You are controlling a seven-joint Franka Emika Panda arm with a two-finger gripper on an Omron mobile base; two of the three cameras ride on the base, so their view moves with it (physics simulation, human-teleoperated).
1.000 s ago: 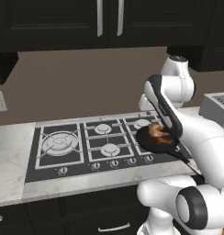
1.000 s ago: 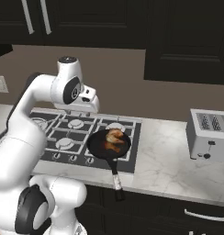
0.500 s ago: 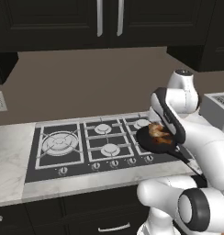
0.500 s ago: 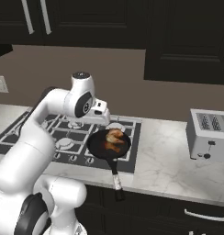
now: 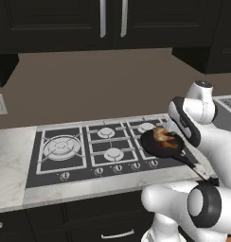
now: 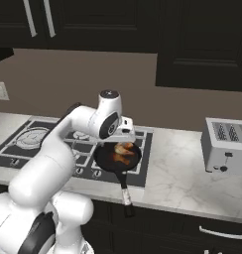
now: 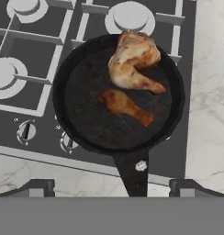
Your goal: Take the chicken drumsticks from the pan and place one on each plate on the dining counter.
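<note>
1. Hovering above the pan (image 7: pixel 118 92) on the stove (image 5: pixel 98 149), fingers (image 7: pixel 40 187) spread wide, nothing held, well apart from the food.
2. Pan sitting on the stove's right-hand front burner, near the front edge of the tabletop (image 6: pixel 177 173), long handle (image 7: pixel 132 172) pointing out over that front edge.
3. Two chicken drumsticks in the pan: larger drumstick (image 7: pixel 132 59) toward the far rim, smaller drumstick (image 7: pixel 124 106) just beside it nearer the pan's middle; touching or not, cannot tell.
4. Step in hand, by judgement: approach for the first pick; neither piece lifted yet, no plate reached.
5. Next move likely calls for: choosing one piece, probably the smaller one since it lies freer; lining the fingers across its plump end; lowering straight down without knocking the rim or the neighbour; closing, then lifting clear.
6. Toaster (image 6: pixel 227 145) standing toward the right end of the tabletop, out of the way.
</note>
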